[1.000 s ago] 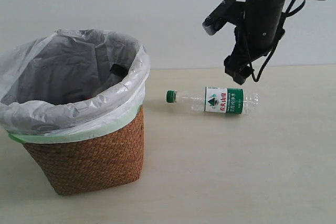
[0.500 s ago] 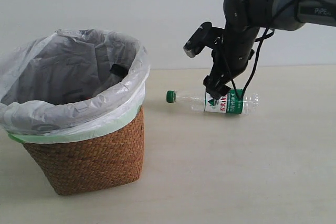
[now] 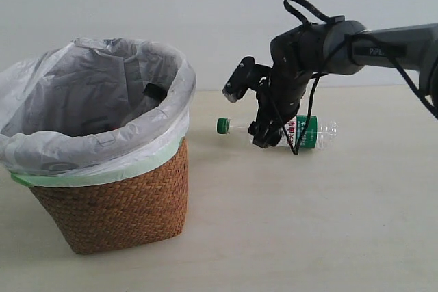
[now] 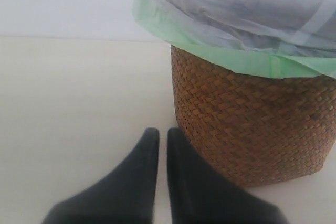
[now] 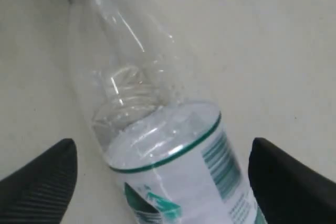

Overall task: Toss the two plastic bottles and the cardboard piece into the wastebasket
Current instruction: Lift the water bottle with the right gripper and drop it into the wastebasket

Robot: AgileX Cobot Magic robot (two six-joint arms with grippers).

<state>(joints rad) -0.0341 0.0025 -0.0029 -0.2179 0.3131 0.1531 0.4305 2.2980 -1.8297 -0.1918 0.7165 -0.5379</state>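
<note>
The green-capped clear bottle (image 3: 315,133) lies on its side on the table, cap (image 3: 222,126) pointing toward the wastebasket (image 3: 116,203). My right gripper (image 3: 264,140) is down over its shoulder and open. In the right wrist view the bottle (image 5: 157,129) lies between the two spread fingers (image 5: 42,182) without touching either. A small black cap (image 3: 152,91) shows inside the bag-lined basket; whatever it belongs to is hidden. The cardboard piece is out of view. My left gripper (image 4: 163,135) is shut and empty, low beside the wicker wall (image 4: 252,124).
Pale tabletop (image 3: 308,223) stretches in front of and to the right of the basket. A plain white wall stands behind. The right arm's cable loops (image 3: 301,6) stick up above its wrist.
The right arm has come down and leftward from above the bottle, and its open fingers now straddle the bottle's shoulder. The bottle and basket have not moved.
</note>
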